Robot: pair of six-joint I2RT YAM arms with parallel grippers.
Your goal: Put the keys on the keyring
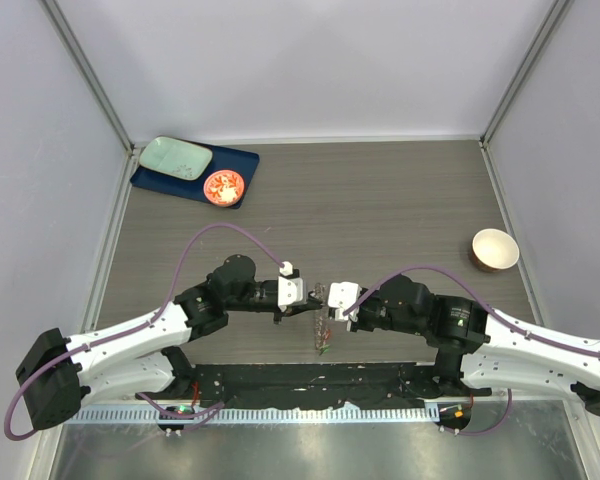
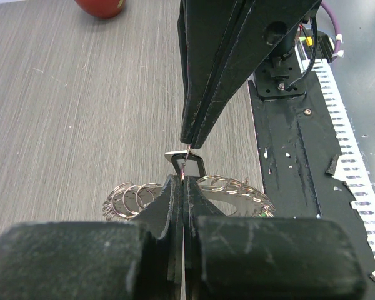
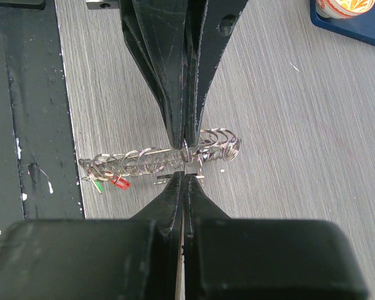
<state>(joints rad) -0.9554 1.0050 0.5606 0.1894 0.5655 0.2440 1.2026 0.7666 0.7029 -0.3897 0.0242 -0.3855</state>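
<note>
Keyring (image 3: 144, 161) – a row of silver loops, green key (image 3: 97, 185) and red key (image 3: 119, 182) at one end – left pincer (image 3: 186, 142), right pincer (image 3: 184, 181) clamped tight, tips meeting.

Grey-brown table (image 1: 380, 200) with fine wood-grain streaks. The keyring (image 3: 140, 161) is shiny silver wire. The keys (image 3: 120, 182) show one red tag and one green. Left gripper (image 2: 181, 180) and right gripper (image 3: 182, 180) are matt black. The arms (image 1: 130, 350) are white and black, with purple cables (image 1: 220, 226). Navy tray (image 1: 237, 160), mint-green plate (image 1: 175, 157), orange-red dish (image 1: 223, 186) patterned in white, cream bowl (image 1: 494, 248) with a brown outside.
</note>
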